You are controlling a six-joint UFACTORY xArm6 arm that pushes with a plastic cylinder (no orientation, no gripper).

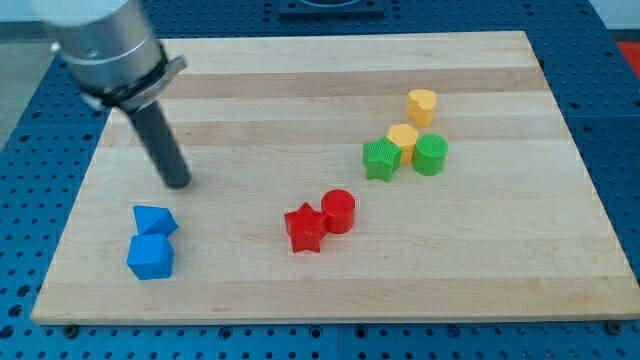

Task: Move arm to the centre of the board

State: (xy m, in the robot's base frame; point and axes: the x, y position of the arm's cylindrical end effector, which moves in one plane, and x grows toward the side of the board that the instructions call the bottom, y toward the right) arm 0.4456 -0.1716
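my tip (178,183) is sitting just above the board behind the blue cube (150,257) | no pincer showing | risk: sliding toward the middle, bumping the red star (304,228)

pale wood board (300,80), blue (150,257), red (338,211), green (431,155), yellow (421,105) blocks

My tip (178,183) sits on the wooden board (300,90) toward the view's left, well short of the middle. The dark rod leans up toward the view's top-left into its grey mount. The pale, striped board lies flat, its middle bare.
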